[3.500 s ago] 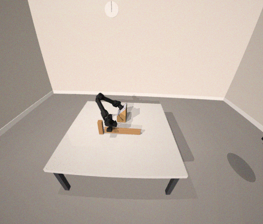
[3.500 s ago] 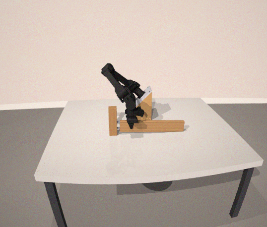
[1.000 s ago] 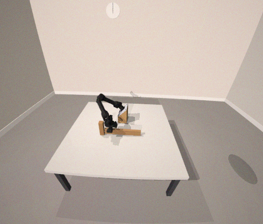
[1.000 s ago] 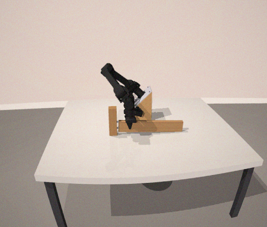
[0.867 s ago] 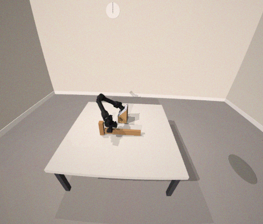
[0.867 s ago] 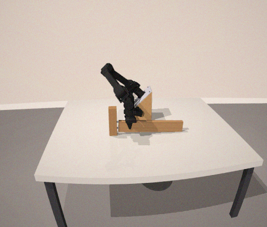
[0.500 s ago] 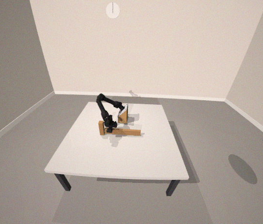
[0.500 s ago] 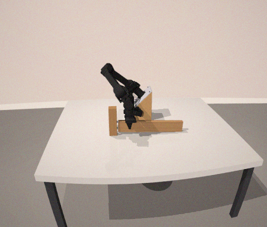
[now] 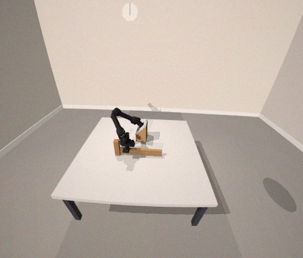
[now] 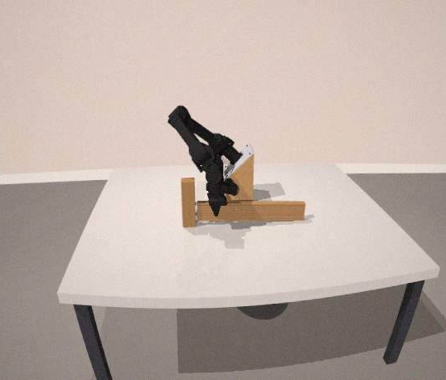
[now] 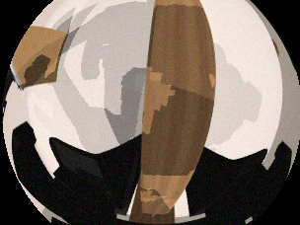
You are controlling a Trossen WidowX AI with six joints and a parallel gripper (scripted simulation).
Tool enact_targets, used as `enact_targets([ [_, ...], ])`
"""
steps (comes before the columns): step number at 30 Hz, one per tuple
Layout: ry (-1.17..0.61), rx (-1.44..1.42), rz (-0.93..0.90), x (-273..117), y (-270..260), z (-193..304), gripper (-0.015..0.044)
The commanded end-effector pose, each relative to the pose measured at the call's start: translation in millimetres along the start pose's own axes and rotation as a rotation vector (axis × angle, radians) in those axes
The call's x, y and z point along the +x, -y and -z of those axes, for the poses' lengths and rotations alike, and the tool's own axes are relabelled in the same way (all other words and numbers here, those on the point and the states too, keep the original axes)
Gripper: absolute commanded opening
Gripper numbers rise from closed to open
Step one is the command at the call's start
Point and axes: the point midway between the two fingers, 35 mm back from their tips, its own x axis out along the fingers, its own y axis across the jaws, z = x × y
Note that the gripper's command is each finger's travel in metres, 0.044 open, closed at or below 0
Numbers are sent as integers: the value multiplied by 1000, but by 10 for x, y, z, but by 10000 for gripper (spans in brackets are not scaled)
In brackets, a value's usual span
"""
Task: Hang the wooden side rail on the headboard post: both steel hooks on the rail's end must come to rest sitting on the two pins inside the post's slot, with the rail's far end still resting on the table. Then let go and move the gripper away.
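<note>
The wooden side rail (image 9: 148,152) (image 10: 269,211) (image 11: 180,113) stands on edge, nearly level, close to the table top; its far end appears to rest on the table. The upright headboard post (image 9: 116,147) (image 10: 188,203) stands at its left end. A narrow gap shows between rail and post in the exterior view, with small bits of the steel hooks in it. The pins and slot are hidden, so I cannot tell whether the hooks sit on the pins. My gripper (image 9: 126,151) (image 10: 216,211) (image 11: 164,137) is shut on the rail near its post end, pointing down from above.
The wooden wedge-shaped arm mount (image 9: 141,137) (image 10: 244,182) (image 11: 46,44) stands behind the rail, with my arm (image 9: 115,121) (image 10: 187,134) arching from it toward the left. All stand on the white table (image 9: 137,183) (image 10: 260,257).
</note>
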Motion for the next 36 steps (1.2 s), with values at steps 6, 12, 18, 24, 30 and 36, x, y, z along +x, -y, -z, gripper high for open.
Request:
enact_targets([
  [6, -3, -2, 6, -11, 24, 26, 0],
  [12, -3, -2, 6, -11, 17, 32, 0],
  [18, -3, -2, 6, -17, 10, 39, 0],
  [24, -3, -2, 6, -19, 3, 46, 0],
  [30, -3, -2, 6, -16, 6, 52, 0],
  [36, -3, -2, 6, -10, 12, 59, 0],
])
